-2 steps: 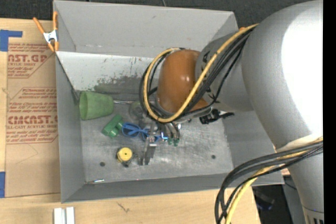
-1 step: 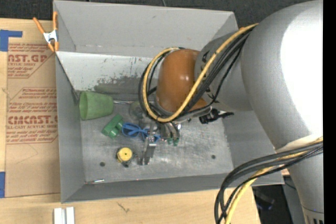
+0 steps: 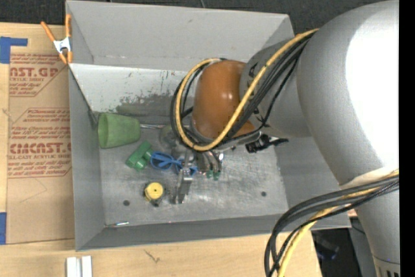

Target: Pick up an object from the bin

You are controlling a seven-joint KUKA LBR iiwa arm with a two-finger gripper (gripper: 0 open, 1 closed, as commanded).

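- The grey metal bin point(image 3: 83, 204) stands on a light wooden bench point(image 3: 194, 259). Its walls slope inward to a flat, scuffed floor, and all of the loose things lie on the left half of that floor.
- A pale green cup point(image 3: 118, 130) lies on its side at the far left of the floor, close against the left wall.
- A small dark green piece point(image 3: 137, 157) lies just to the near right of the cup, close to it; whether the two touch cannot be told.
- A yellow disc point(image 3: 154, 191) with a dark centre lies flat nearer the front, apart from the green things and alone on bare metal.
- A thin blue piece point(image 3: 165, 160), bent and tangled in shape, lies just right of the dark green piece, with its right end running under the wrist.
- The jaws are down at the floor just right of the yellow disc and just nearer than the blue piece, the two things closest to them. No thing can be seen between them, and how far open they stand cannot be told.
- An orange cover point(image 3: 217, 100), looped round with yellow and black cables, sits on the wrist above the middle of the bin.
- The silver arm point(image 3: 350, 94) reaches in over the right wall.
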